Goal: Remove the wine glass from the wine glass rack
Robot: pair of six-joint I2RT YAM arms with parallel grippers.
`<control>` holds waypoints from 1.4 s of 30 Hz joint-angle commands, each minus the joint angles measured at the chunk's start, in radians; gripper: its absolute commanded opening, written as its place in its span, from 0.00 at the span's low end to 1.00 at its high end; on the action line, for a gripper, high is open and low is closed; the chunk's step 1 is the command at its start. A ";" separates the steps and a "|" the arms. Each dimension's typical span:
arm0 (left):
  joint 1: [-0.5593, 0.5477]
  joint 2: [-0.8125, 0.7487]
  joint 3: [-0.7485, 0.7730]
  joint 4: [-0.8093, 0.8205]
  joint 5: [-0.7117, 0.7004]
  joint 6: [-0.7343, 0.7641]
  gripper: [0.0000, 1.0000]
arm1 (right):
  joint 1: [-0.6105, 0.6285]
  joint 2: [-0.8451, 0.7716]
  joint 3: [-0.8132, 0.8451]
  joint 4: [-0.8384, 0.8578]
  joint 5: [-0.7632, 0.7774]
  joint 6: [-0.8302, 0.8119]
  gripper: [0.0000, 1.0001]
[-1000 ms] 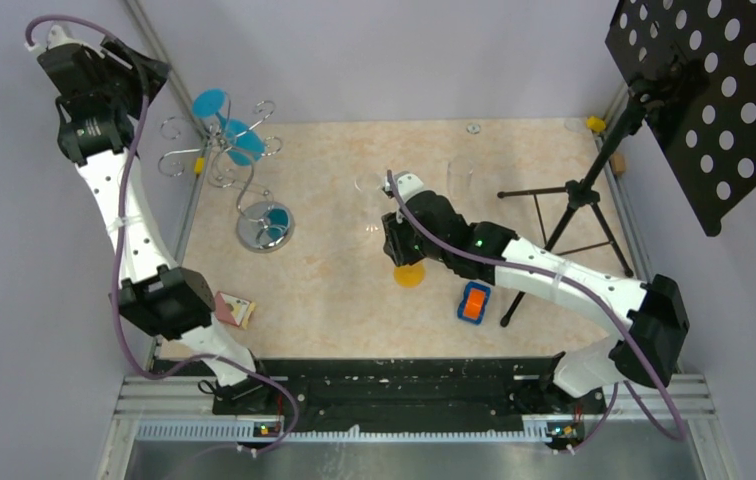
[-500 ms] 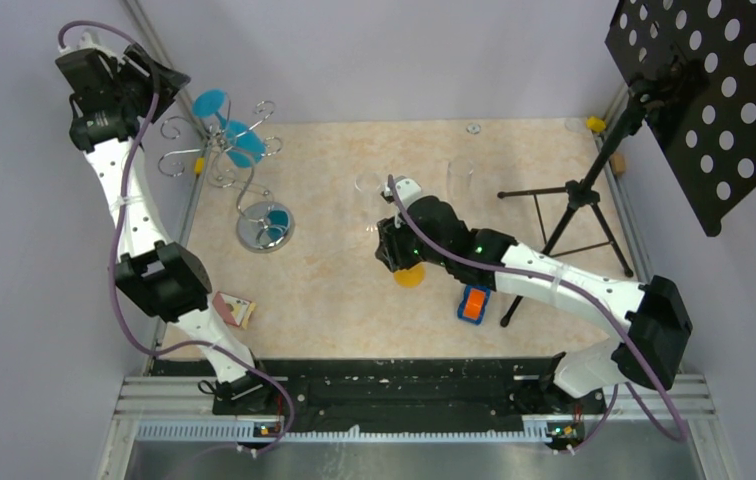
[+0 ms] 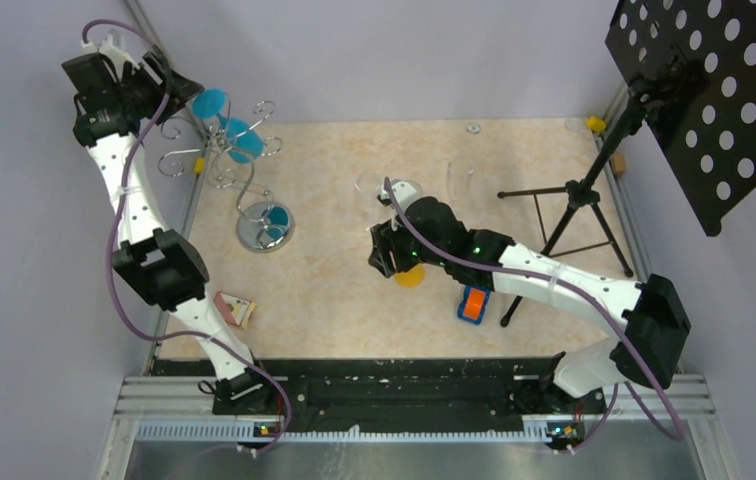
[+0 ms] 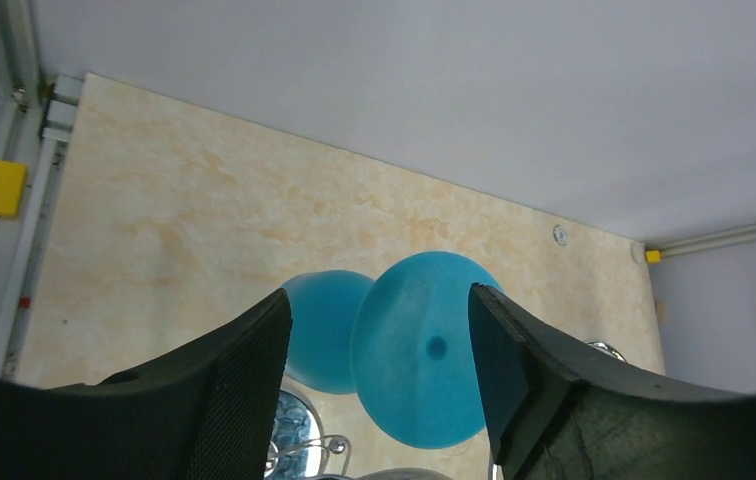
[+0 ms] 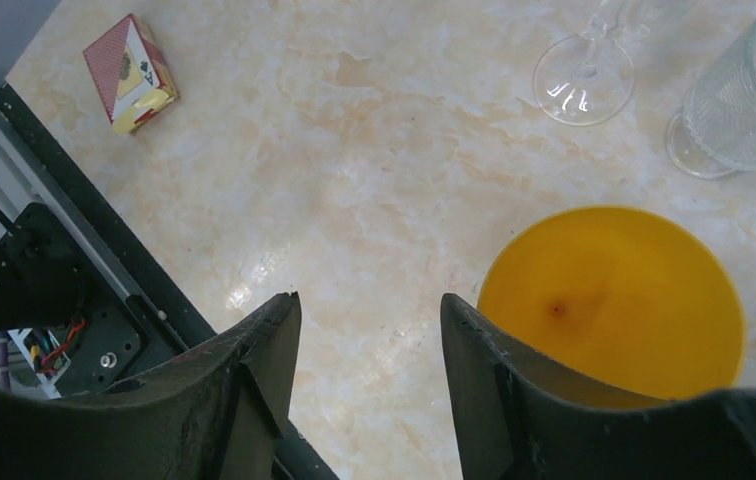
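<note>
Left wrist: teal wine glass [image 4: 424, 350] foot, round, matte, beyond left tool [image 4: 379, 305], jaws apart; right tool [image 5: 369, 305] apart, empty.

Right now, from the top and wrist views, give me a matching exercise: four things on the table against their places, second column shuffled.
Things:
1. wine glass rack
2. card box
3. tripod stand
4. yellow disc

Places:
A. black, at the right side of the table
B. middle, just beside the right gripper
C. silver wire, at the far left corner
D. near the left edge, close to the front

Pairs: 1-C, 2-D, 3-A, 4-B
</note>
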 commanded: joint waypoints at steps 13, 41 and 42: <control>0.018 0.023 -0.019 0.074 0.239 -0.128 0.58 | 0.016 0.042 0.083 -0.007 0.036 -0.024 0.56; 0.034 0.026 0.001 -0.022 0.142 0.050 0.55 | 0.018 0.091 0.113 -0.027 0.031 -0.036 0.56; 0.035 0.026 0.000 -0.019 0.134 0.057 0.56 | 0.018 0.095 0.116 -0.030 0.031 -0.035 0.56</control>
